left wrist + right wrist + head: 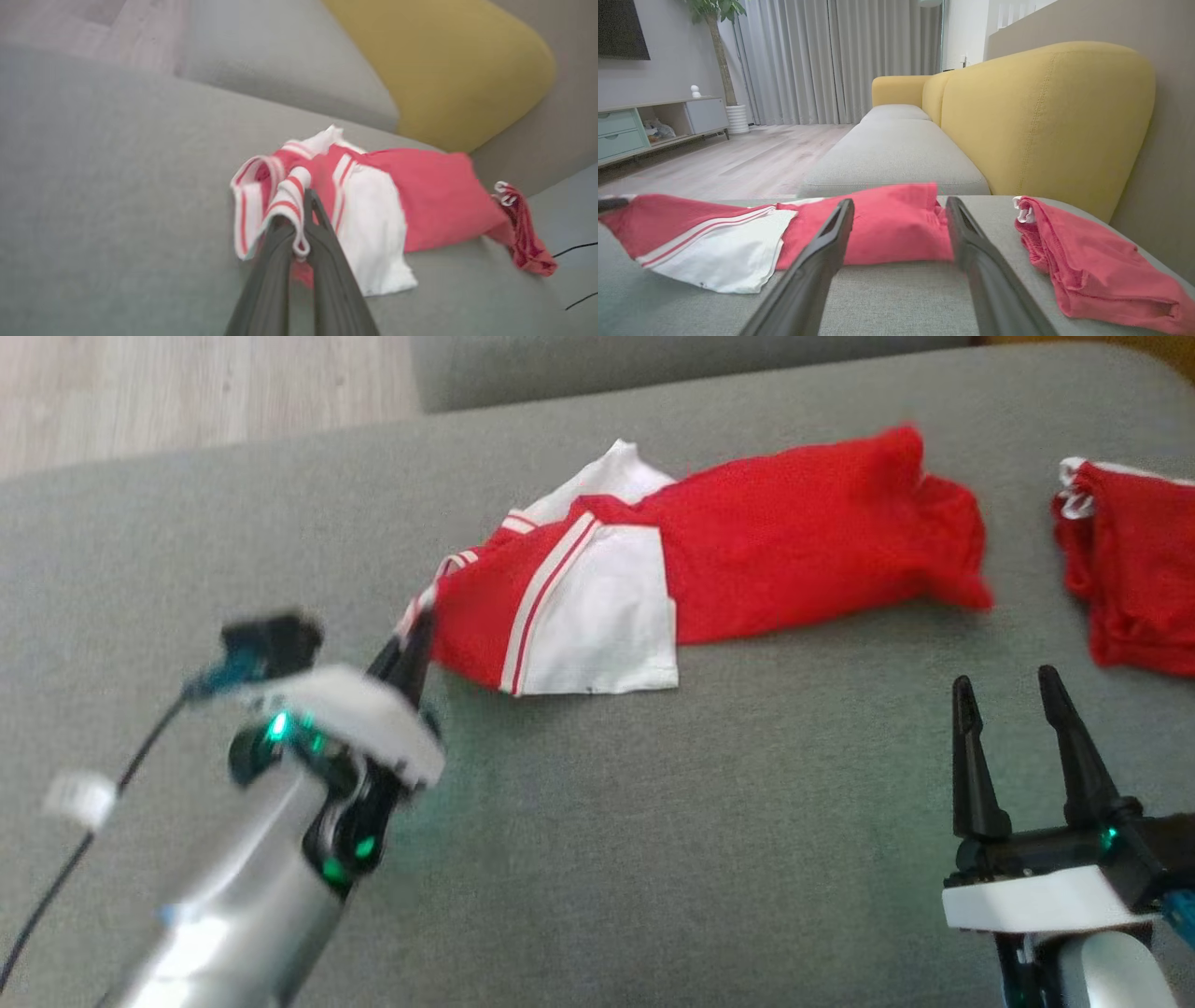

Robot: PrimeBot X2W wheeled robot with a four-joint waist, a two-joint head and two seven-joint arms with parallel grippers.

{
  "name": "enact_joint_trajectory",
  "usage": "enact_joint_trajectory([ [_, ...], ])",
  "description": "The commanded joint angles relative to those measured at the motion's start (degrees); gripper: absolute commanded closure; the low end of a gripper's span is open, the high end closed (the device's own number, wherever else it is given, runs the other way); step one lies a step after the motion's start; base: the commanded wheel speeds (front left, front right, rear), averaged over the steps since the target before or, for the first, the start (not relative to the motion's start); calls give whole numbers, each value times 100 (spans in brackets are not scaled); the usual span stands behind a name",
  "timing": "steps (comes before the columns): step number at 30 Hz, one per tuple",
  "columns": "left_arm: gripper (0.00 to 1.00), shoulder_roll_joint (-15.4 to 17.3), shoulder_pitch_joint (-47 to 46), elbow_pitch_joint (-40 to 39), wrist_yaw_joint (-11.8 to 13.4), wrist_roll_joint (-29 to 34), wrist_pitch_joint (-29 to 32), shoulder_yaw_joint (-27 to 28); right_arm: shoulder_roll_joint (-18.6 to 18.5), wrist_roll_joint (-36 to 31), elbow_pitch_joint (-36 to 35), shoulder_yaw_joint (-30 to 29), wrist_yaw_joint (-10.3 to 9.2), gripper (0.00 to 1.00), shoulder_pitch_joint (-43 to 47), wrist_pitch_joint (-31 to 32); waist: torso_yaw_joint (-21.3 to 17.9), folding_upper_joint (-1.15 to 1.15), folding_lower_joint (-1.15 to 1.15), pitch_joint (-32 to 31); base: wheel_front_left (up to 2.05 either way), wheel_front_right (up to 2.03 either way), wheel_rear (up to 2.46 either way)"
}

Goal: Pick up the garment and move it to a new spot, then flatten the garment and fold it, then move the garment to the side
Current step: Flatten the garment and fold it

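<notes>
My left forearm (233,905), pale and blurred, is nearest in the head view, rising from the lower left corner. At its end my left claw (299,219) is pinched almost closed on a white edge with red stripes, part of the garment (775,541). In the left wrist view that striped trim is bunched and lifted between my two dark fingers (327,261), and a loop of it hangs off to their left.

The rest of the garment lies on the grey sofa seat (653,821). It stretches away from my left claw toward the right of the head view. A white panel with a red and white stripe comes first, then a long red part that ends in a rumpled fold. The cloth is creased and partly doubled over itself, not flat.

My right claw (1005,683) is at the lower right of the head view. Its fingers are spread wide with nothing between them. They point toward the red part of the garment, apart from it.

A second red piece of clothing (1134,588) lies folded on the same seat, to the right of the garment and apart from it. A yellow backrest (1045,116) rises behind the seat.
</notes>
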Motion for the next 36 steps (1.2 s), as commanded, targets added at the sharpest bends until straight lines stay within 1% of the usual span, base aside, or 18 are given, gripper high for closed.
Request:
enact_joint_trajectory([
  [1,100,236,-287,-192,-21,4,-346,314,-117,-36,-204,137,-4,0,-232,-32,101,0,0,228,0,0,0],
  [3,100,341,-151,-97,-17,57,-633,409,-155,-35,-204,155,-4,0,-283,-32,107,0,0,333,0,0,0],
  [4,80,376,-125,-66,-11,91,-782,459,-172,-36,-202,156,-4,0,-298,-32,109,0,0,376,0,0,0],
  [5,0,416,-118,-49,4,169,-947,489,-188,-36,-201,149,-4,0,-304,-32,114,0,0,411,0,0,0],
  [6,0,416,-118,-49,4,169,-947,489,-188,-36,-201,149,-4,0,-304,-32,114,0,0,411,0,0,0],
  [9,0,525,-123,-50,241,628,-1544,495,-201,-36,-207,130,-4,0,-299,-32,117,0,0,495,0,0,0],
  [11,0,579,-108,-137,520,1142,-1794,414,-199,-38,-210,133,-4,0,-287,-32,110,0,0,518,0,0,0],
  [15,0,601,19,-581,1332,2517,-1912,143,-190,-31,-195,142,-4,0,-272,-32,86,0,0,510,0,0,0],
  [16,0,544,83,-794,1455,2828,-1915,78,-188,-28,-190,143,-4,0,-274,-32,82,0,0,510,0,0,0],
  [17,0,466,180,-972,1528,3066,-1916,-19,-186,-26,-183,144,-4,0,-278,-32,78,0,0,504,0,0,0],
  [18,0,401,272,-1092,1548,3281,-1917,-167,-185,-25,-175,149,-4,0,-284,-32,71,0,0,497,0,0,0],
  [20,0,266,407,-1138,1485,3579,-1918,-527,-181,-23,-157,172,-4,0,-301,-32,45,0,0,481,0,0,0],
  [24,0,-38,439,-826,1215,3858,-1832,-1132,-175,-16,-129,260,-4,0,-337,-32,-63,0,0,458,0,0,0],
  [27,0,-325,358,-463,1065,3819,-1712,-1306,-180,1,-124,314,-4,0,-353,-32,-186,0,0,472,0,0,0],
  [30,0,-576,202,-75,949,3780,-1706,-1366,-183,13,-120,330,-4,0,-353,-32,-315,0,0,504,0,0,0],
  [31,0,-696,104,229,839,3746,-1676,-1412,-184,17,-118,344,-4,0,-351,-32,-407,0,0,528,0,0,0],
  [36,0,-896,-118,924,577,3632,-1634,-1446,-182,30,-132,334,-4,0,-372,-32,-601,0,0,607,0,0,0],
])
